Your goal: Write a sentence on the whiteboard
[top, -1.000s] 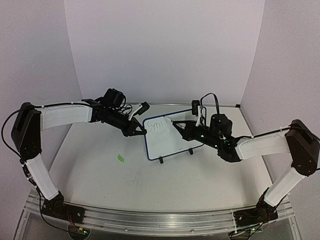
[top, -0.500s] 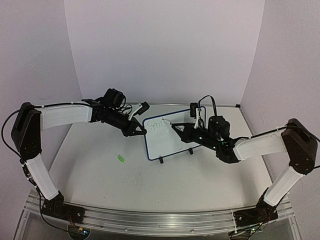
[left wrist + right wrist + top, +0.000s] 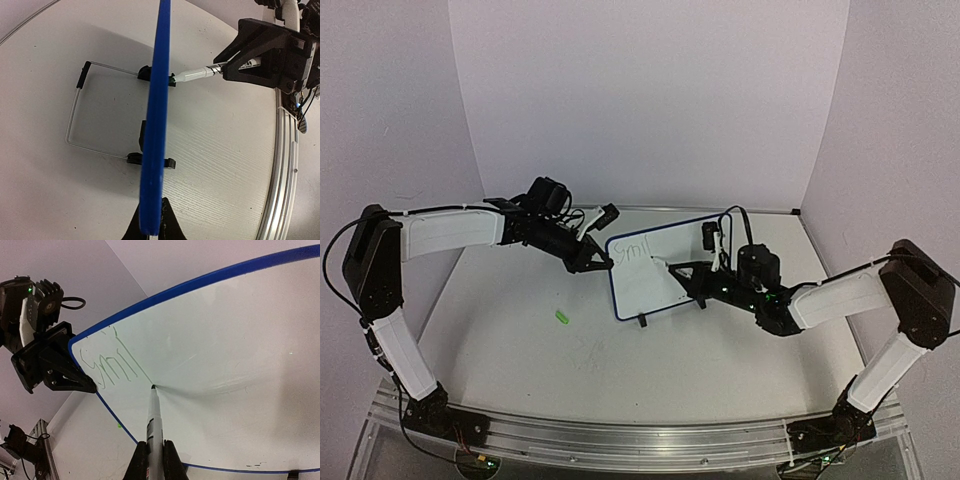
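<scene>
The whiteboard [image 3: 650, 290], white with a blue frame, stands tilted at mid table on two black feet. My left gripper [image 3: 603, 263] is shut on its left edge; in the left wrist view the frame [image 3: 156, 115] runs edge-on between my gripper's [image 3: 152, 226] black fingers. My right gripper [image 3: 692, 272] is shut on a white marker [image 3: 154, 415] whose green tip touches the board face [image 3: 225, 340]. The sentence [image 3: 107, 365] reads roughly "Smil" in thin green near the top left corner, with a long stroke down to the tip. It also shows in the top view [image 3: 633, 249].
A small green cap [image 3: 561, 317] lies on the table left of the board. A thin wire stand [image 3: 75, 110] extends behind the board. An aluminium rail [image 3: 640, 435] runs along the near edge. Walls enclose the back and sides.
My right gripper has moved the marker down the board face, leaving a long green stroke after the letters. My left gripper and the board have stayed put.
</scene>
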{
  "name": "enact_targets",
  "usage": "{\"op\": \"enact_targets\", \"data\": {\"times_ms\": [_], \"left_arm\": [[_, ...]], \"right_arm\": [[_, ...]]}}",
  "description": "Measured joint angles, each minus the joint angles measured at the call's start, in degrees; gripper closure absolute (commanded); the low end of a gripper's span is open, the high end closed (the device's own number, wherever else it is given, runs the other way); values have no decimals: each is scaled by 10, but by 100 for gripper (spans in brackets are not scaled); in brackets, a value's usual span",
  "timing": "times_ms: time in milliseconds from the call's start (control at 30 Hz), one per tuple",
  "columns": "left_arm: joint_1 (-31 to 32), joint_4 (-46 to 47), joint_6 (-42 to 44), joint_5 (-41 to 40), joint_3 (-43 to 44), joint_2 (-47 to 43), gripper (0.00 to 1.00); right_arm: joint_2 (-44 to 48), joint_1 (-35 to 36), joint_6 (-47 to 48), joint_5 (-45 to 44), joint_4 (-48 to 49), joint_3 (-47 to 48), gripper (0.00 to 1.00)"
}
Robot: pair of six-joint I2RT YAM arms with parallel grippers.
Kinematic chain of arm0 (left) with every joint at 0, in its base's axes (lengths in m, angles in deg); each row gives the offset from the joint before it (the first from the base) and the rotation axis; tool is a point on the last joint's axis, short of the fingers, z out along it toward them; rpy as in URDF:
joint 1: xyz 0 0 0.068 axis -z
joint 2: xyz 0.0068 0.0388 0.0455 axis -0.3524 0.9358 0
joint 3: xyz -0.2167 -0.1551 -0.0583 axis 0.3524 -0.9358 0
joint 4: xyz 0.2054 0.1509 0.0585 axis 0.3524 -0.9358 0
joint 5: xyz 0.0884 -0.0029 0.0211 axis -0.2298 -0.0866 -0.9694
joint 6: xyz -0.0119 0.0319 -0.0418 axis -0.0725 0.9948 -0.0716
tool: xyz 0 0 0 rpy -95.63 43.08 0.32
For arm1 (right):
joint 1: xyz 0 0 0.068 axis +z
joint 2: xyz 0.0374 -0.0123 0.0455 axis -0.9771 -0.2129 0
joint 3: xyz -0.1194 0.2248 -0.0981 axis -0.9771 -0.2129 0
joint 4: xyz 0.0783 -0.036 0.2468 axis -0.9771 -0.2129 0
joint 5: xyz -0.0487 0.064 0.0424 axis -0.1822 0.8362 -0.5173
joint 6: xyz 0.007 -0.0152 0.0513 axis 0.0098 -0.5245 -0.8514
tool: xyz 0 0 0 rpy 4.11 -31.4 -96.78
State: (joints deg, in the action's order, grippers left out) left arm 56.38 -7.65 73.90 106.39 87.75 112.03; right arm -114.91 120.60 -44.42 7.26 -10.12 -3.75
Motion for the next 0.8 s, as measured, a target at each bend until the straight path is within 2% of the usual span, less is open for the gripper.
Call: {"op": "enact_targets", "data": {"times_ms": [267,800], "left_arm": [[0,0,0,0,0,0,100],[1,0,0,0,0,0,100]], "right_arm": [[34,0,0,0,0,-7,100],[7,0,0,-2,0,18,100]]}}
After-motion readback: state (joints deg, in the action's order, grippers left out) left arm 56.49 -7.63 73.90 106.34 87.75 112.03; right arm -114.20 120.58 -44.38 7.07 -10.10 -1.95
